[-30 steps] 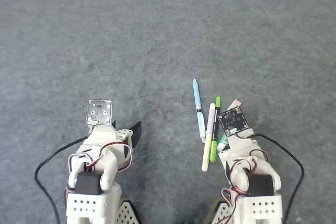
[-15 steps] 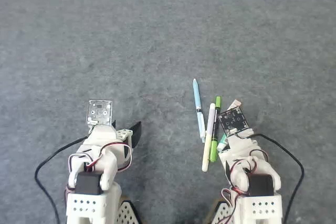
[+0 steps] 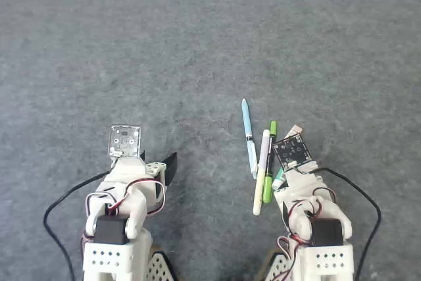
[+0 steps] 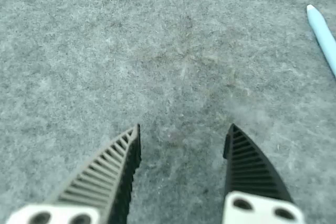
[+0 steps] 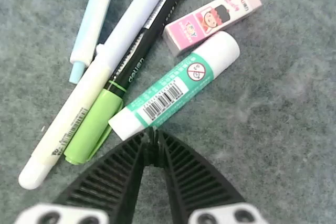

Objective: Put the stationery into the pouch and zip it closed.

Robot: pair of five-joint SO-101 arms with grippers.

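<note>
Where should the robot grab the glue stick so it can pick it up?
Probably around the middle of the glue stick, coming straight down. It lies flat and is round, so a finger on each long side should hold it. One end crowds the pink eraser, the other the green marker. The right gripper is shut, so it must open first.

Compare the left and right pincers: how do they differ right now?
The left pincer is open, with a wide gap between its tips; the right pincer is shut, tips meeting. The left pincer is over bare grey mat, the blue pen off to one side; the right pincer is by the glue stick. Both are black, ribbed and hold nothing.
</note>
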